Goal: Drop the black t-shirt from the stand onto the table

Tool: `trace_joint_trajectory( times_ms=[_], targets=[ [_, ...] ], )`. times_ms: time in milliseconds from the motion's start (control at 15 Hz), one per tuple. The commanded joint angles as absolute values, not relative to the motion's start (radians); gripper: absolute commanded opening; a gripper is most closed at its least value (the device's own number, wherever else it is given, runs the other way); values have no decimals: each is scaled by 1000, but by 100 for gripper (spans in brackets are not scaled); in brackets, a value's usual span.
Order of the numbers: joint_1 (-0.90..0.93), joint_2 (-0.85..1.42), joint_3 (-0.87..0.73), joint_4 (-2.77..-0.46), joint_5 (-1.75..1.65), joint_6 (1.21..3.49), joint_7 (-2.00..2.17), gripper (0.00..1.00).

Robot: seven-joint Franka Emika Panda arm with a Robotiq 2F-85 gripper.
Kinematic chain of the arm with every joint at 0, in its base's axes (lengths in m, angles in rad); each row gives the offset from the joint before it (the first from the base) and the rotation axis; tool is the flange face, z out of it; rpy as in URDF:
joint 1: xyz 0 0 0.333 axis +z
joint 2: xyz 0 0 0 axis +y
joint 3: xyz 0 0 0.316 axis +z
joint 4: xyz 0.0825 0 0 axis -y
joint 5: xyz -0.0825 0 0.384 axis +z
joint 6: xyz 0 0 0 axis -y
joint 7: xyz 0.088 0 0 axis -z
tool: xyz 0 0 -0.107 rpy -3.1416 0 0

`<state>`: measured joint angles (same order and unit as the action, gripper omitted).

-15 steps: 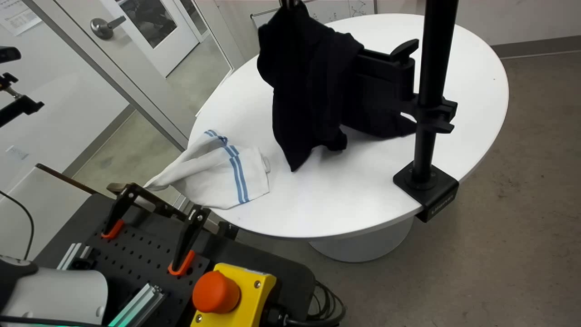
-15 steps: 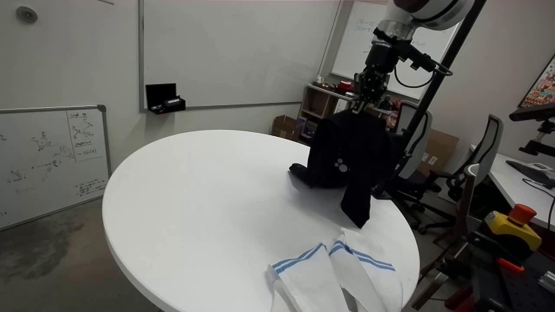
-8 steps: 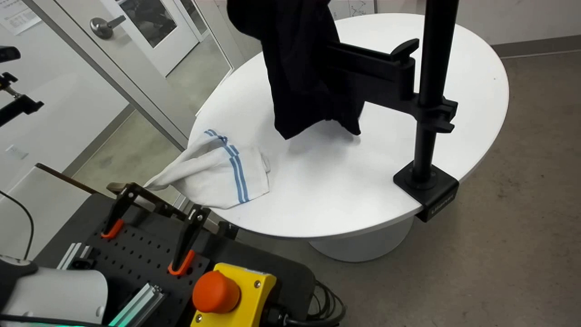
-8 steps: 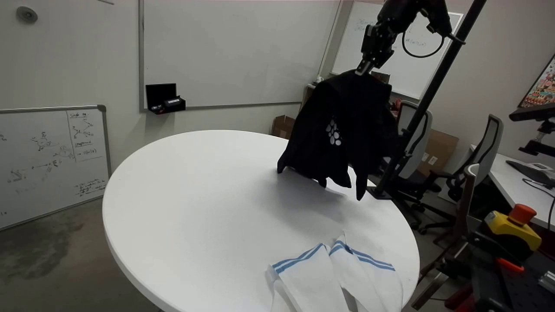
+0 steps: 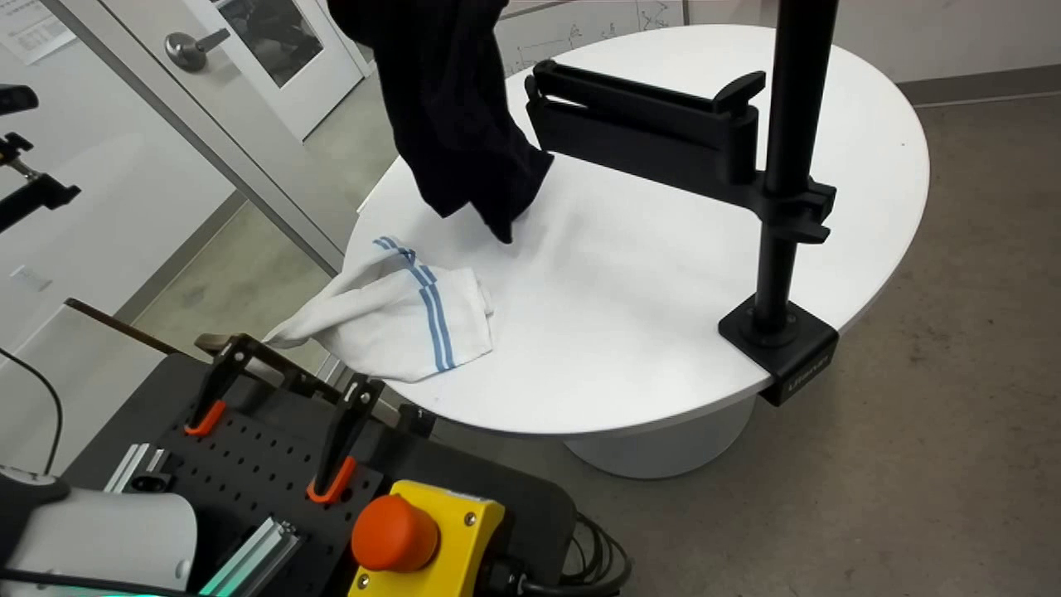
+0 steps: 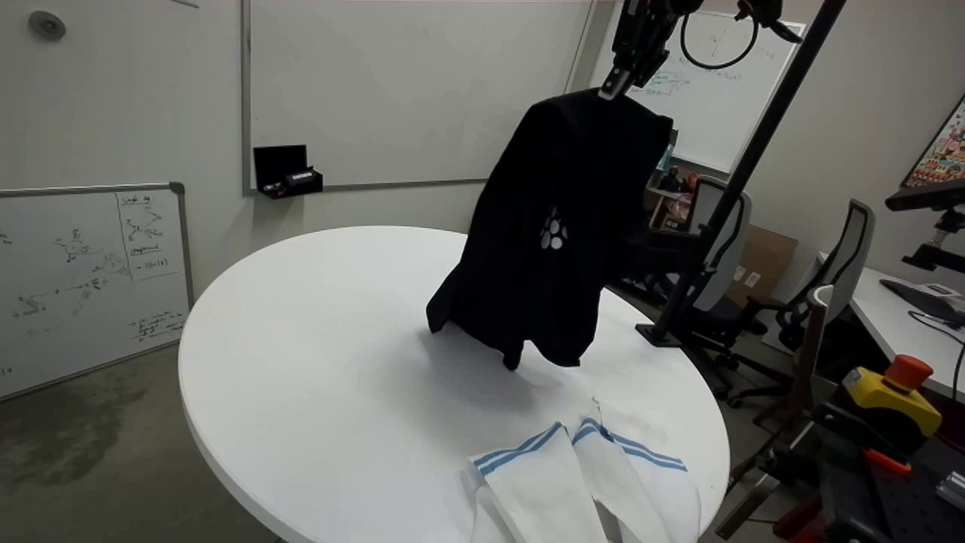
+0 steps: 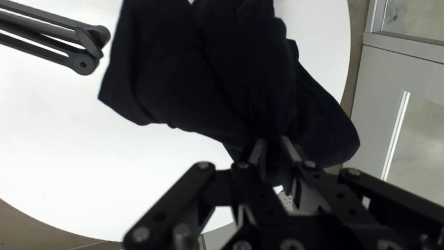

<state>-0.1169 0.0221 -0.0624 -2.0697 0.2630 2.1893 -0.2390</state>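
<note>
Fabric of the black t-shirt (image 6: 520,256) looks thin, light and very soft: it falls in loose folds from one pinched place, and its lower corners hang above the table (image 6: 301,339). In an exterior view the gripper (image 6: 614,85) holds it at its top edge; in the wrist view the fingers (image 7: 257,152) stand near together, with a dark fold squeezed between them. Which part of the garment this is, collar or shoulder or hem, I cannot tell. The garment hangs beside the stand (image 5: 758,195), off its arm; the wrist view shows a narrow strip of white between the two.

I judge that nothing in it can break, so a firm squeeze is safe. A thin edge alone could slip out, therefore a deep pinch on a doubled fold is the better hold. For the release, I would choose a low height and a place well apart from the white cloth (image 5: 390,319), because such limp material probably lands as a heap.
</note>
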Motion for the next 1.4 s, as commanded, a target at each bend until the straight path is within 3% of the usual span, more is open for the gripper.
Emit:
trace_joint_trajectory(
  times_ms=[0,1067,1133,1200,1333],
  targets=[
    [-81,9,-47,-2074,272,2195,-254,3],
    [3,289,-32,-2077,-91,2436,-31,3],
    [6,297,-33,-2078,-110,2434,-25,27],
    [7,301,-32,-2084,-124,2434,-21,39],
    [6,302,-29,-2093,-135,2429,-22,53]
  ],
)
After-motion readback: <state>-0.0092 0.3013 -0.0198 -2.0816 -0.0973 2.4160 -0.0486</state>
